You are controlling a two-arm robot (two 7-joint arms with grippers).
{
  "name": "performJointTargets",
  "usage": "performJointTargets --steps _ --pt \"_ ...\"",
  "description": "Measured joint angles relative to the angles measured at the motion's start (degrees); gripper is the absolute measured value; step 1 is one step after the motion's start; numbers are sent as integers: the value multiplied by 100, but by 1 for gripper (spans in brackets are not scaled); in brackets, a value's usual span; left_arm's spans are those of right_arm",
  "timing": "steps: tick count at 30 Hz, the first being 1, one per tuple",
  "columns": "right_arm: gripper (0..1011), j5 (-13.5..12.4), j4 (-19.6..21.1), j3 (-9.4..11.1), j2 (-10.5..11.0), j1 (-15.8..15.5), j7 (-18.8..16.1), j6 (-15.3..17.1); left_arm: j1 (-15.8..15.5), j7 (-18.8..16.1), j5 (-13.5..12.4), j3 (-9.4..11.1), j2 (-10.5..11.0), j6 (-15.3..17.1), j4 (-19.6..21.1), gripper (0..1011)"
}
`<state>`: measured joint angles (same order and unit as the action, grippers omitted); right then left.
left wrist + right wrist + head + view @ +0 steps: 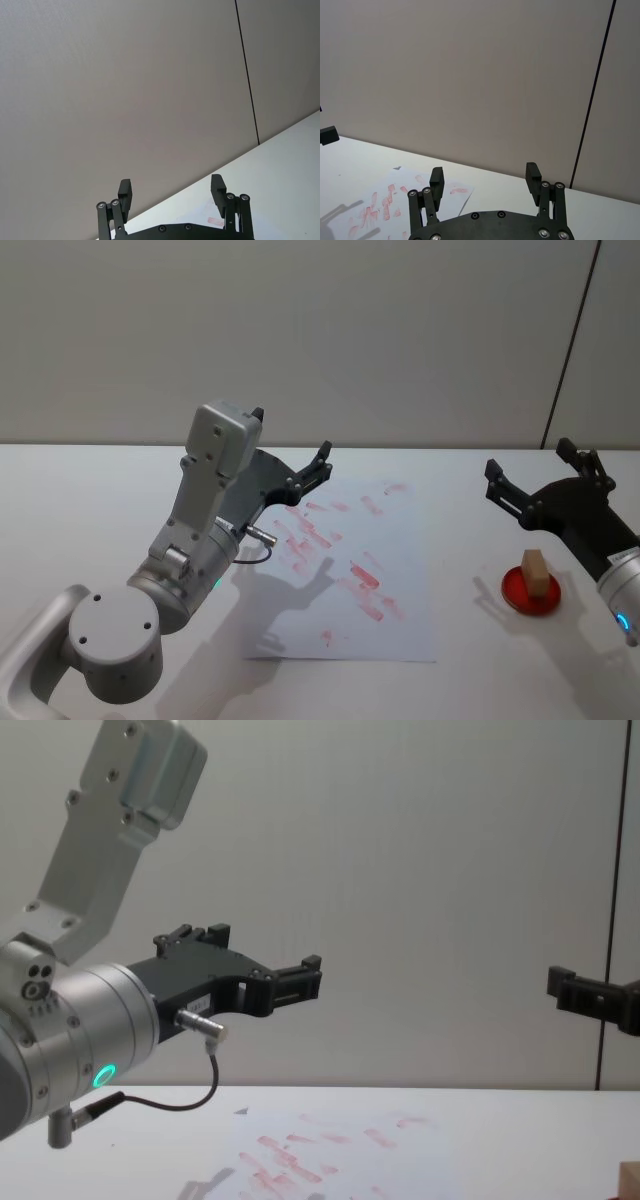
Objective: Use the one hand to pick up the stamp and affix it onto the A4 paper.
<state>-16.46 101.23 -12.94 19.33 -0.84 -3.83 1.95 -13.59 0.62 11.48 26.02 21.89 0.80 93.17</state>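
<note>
Right gripper (pixel 535 475) hovers level above the table, fingers spread and empty; the stamp (pixel 537 573) stands beneath its wrist on a red pad (pixel 512 592). The A4 paper (pixel 400 632) lies to its left, below the parked left gripper (pixel 310 472), fingers apart.

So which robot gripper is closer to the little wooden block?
The right gripper, hovering near the stamp on its red dish; the left gripper is across the A4 paper.

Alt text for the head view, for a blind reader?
The wooden stamp stands on a round red pad right of the red-smudged A4 paper, with the right gripper open beyond it. The left gripper hangs open by the paper's left edge.
</note>
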Motion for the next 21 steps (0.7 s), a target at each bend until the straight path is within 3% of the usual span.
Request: performJointTargets --steps 21 --pt "1001 0 0 0 0 0 0 0 0 0 0 0 0 0 0 1003"
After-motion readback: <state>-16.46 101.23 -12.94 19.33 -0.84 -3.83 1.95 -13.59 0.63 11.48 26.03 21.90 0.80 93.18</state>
